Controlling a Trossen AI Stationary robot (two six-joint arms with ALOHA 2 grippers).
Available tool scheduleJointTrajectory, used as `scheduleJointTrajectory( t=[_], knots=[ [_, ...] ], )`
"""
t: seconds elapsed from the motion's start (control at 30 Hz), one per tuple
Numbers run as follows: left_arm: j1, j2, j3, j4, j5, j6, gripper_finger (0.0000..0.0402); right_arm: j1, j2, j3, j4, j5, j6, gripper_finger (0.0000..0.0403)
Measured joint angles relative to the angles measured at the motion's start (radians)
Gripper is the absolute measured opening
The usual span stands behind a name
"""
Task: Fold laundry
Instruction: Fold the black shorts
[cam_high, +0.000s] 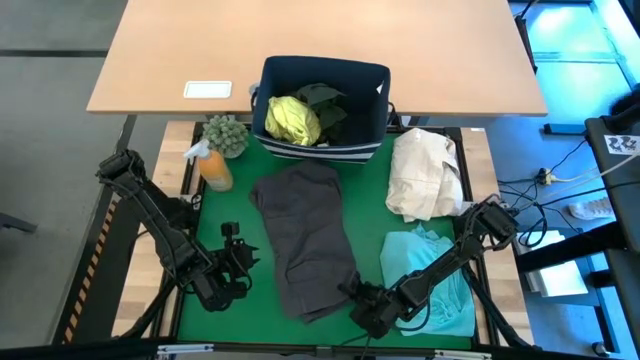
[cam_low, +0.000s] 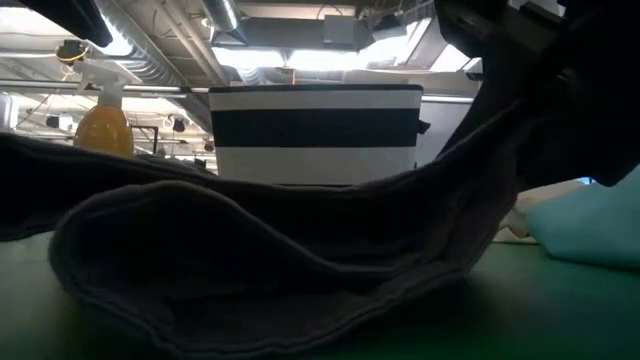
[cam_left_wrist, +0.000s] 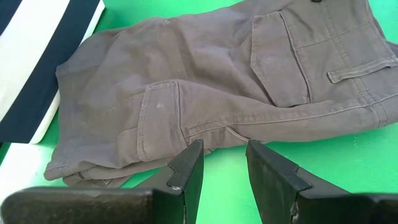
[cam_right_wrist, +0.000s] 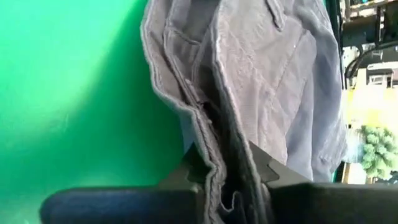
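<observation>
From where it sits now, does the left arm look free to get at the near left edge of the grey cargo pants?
Probably yes. The left tool hovers open over bare green mat, facing the grey cargo pants with nothing between. The right tool is shut on their opposite near corner, so it should not block that approach.

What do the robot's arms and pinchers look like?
Both arms are dark, almost black, made of slim jointed links with chunky round joints. The left gripper has two flat, matte black fingers with slanted tips. The right gripper is the same dark colour, with thin cables running along its arm.
</observation>
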Motion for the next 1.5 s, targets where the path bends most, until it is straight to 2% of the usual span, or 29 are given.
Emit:
scheduleJointTrajectory(
  t=[0.23,0.37,0.6,0.77,0.97,1.23,1.5],
  knots=[
    [0.0,0.0,0.0,0.0,0.0,0.0,0.0117,0.0,0.0,0.0,0.082,0.04,0.156,0.0033],
    [0.0,0.0,0.0,0.0,0.0,0.0,0.0117,0.0,-0.001,0.0,0.164,0.074,0.171,0.0033],
    [0.0,0.0,0.0,0.0,0.0,0.0,0.0117,0.0,-0.002,0.03,0.175,0.077,0.19,0.0033],
    [0.0,0.0,0.0,0.0,0.0,0.0,0.0117,0.0,-0.002,0.034,0.23,0.119,0.229,0.0033],
    [0.0,0.0,0.0,0.0,0.0,0.0,0.0117,0.0,-0.002,0.034,0.301,0.092,0.276,0.0033],
    [0.001,0.0,0.0,0.0,0.0,0.0,0.0117,-0.008,-0.002,0.034,0.314,0.033,0.35,0.0033],
    [0.001,0.0,0.0,0.04,-0.001,-0.002,0.0117,-0.022,-0.002,0.034,0.343,0.039,0.4,0.0033]
  ],
)
